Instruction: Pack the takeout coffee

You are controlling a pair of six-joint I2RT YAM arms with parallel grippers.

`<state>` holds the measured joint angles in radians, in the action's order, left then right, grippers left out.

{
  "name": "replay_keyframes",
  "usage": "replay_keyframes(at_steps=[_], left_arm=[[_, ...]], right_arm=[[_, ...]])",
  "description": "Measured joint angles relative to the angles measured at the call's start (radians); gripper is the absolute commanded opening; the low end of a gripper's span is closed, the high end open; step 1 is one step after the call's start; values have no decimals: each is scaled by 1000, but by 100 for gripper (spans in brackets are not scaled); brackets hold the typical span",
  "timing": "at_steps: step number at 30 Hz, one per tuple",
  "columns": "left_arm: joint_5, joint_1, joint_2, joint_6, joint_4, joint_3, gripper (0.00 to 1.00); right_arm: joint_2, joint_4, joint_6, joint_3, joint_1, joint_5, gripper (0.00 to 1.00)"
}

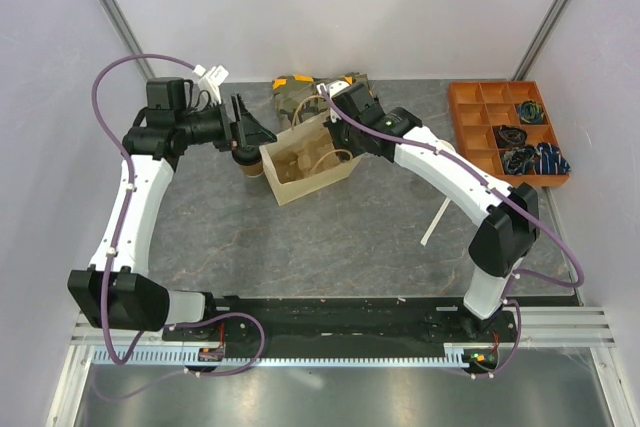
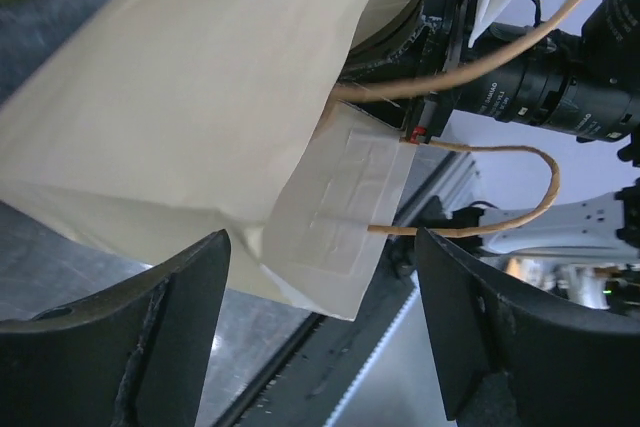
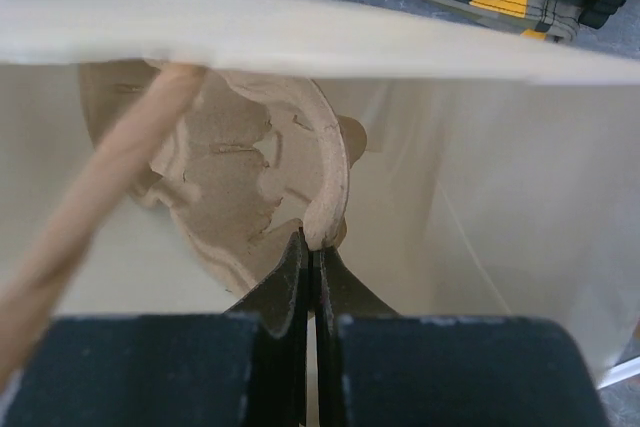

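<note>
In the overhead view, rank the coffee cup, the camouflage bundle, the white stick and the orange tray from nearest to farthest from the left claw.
1. Coffee cup, right beside the left claw, at the paper bag's left end.
2. Camouflage bundle, behind the bag.
3. White stick, right of centre.
4. Orange tray, far right.

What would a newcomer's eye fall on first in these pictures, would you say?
The open paper bag in the middle of the table stands out, with the right gripper inside it, shut on the rim of a pulp cup carrier. The left gripper hangs open at the bag's left side, and an orange tray sits far right.
</note>
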<state>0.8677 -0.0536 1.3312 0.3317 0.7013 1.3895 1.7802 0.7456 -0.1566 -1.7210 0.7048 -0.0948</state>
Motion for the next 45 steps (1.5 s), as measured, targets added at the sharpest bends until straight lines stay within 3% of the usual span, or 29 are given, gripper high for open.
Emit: replay_keyframes(at_steps=[8, 13, 18, 21, 22, 25, 28, 36, 45], left_arm=[[-7, -9, 2, -194, -21, 46, 84], [-3, -111, 14, -320, -90, 45, 81], [-27, -191, 61, -343, -200, 47, 65], [-66, -193, 112, -340, -230, 59, 48], [-84, -193, 131, -336, -239, 62, 35], [-129, -191, 171, -300, -249, 64, 14], [-133, -178, 196, -228, -266, 68, 2], [-79, -120, 300, 10, -300, 124, 2], [-48, -117, 326, 109, -310, 125, 2]], right_arm=[[15, 27, 0, -26, -2, 0, 0], [18, 34, 0, -27, -7, 1, 0], [19, 34, -4, -27, -13, 8, 0], [19, 33, -5, -27, -15, 10, 0], [19, 33, -4, -27, -16, 10, 0], [20, 33, -5, -27, -21, 11, 0], [20, 27, -6, -27, -23, 13, 0], [20, -13, 2, -27, -31, 42, 0], [21, -91, 53, -19, -35, 98, 0]])
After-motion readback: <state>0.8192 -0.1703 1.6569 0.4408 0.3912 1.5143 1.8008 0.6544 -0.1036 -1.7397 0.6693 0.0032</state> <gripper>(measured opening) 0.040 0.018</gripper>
